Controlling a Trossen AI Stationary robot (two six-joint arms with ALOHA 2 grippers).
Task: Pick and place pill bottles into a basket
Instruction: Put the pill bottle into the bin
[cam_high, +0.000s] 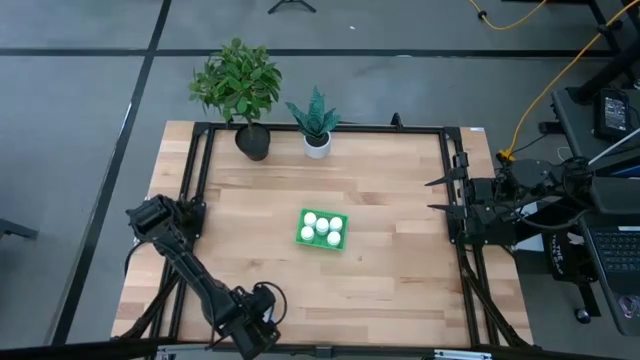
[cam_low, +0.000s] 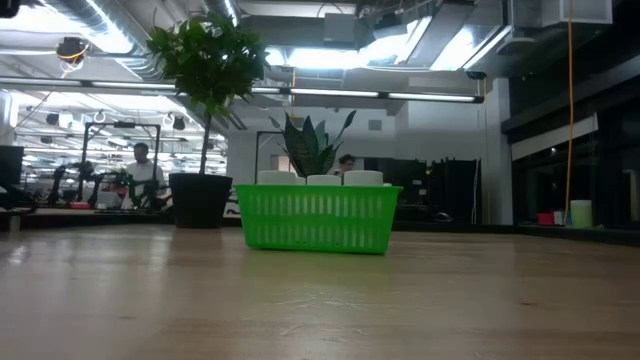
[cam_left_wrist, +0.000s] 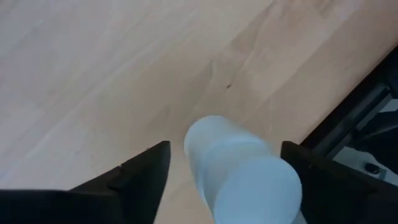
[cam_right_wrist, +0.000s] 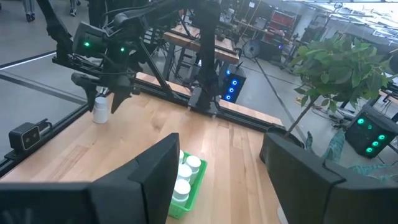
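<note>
Well, the left end effector (cam_left_wrist: 224, 177) hangs over the near left corner of the worktop (cam_high: 390, 250), fingers spread and released, with one pill bottle (cam_left_wrist: 239, 171) standing between them, seemingly lined up for a grab. The green basket (cam_high: 322, 230) sits mid-worktop, well apart, already holding other bottles. The right end effector (cam_right_wrist: 217, 168) waits open at the right edge

Green basket (cam_high: 322, 230) holds upright white pill bottles (cam_high: 321, 227)
</note>
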